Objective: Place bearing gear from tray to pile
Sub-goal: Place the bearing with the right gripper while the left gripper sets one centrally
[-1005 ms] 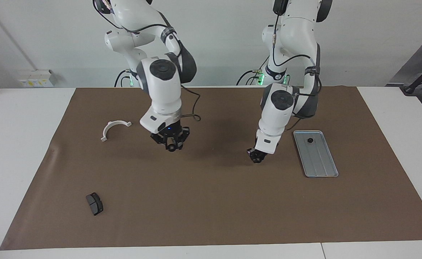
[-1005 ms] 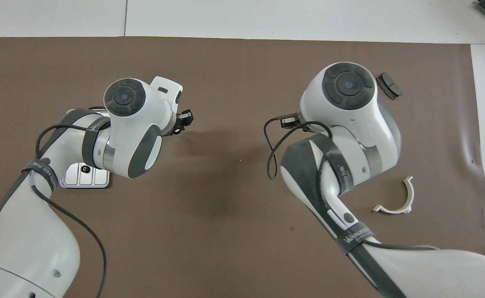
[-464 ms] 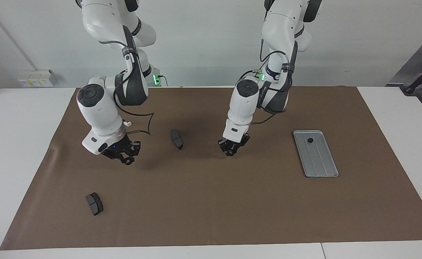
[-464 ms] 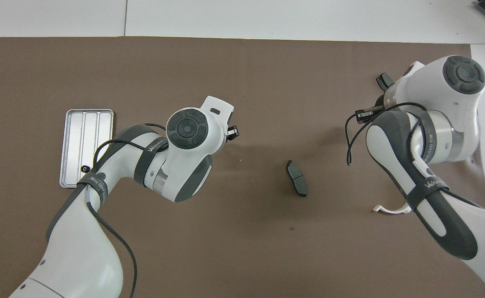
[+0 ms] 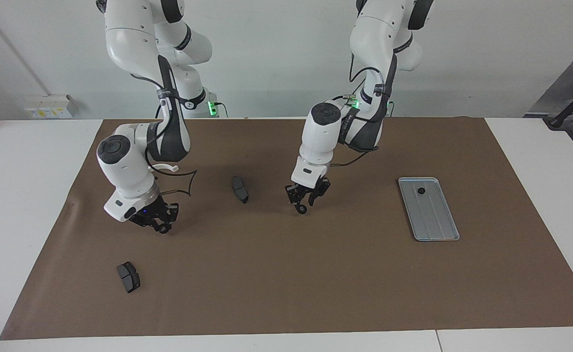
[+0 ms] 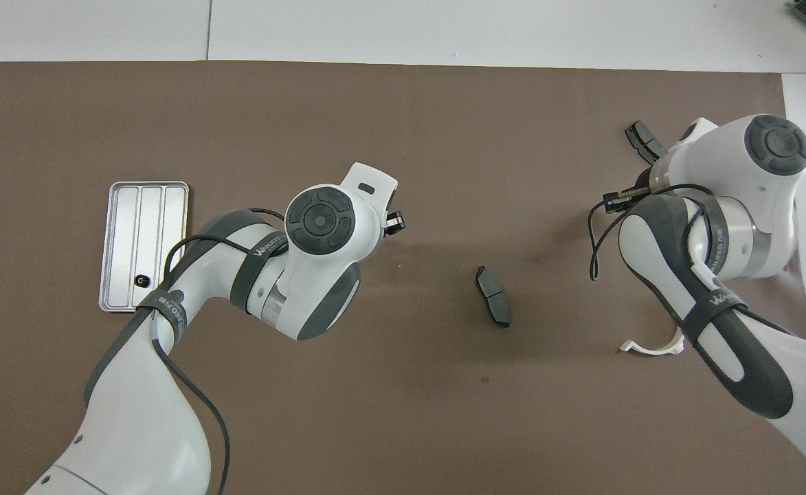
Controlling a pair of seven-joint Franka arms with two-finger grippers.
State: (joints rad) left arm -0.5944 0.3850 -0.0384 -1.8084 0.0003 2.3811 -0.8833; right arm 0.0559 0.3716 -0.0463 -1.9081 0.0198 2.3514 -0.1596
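**Both arms raised over the brown mat; one gear lies in the tray.**
The gear (image 5: 420, 190) sits at the tray's (image 5: 437, 230) robot-side end: likely light, stiff, best pinched across its rim. The left hand (image 5: 305, 204) hangs spread; whether the right hand (image 5: 159, 224) is spread cannot be told. No pile shows.

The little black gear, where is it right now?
The gear lies in the metal tray, at the tray's end nearer the robots, toward the left arm's end of the table.
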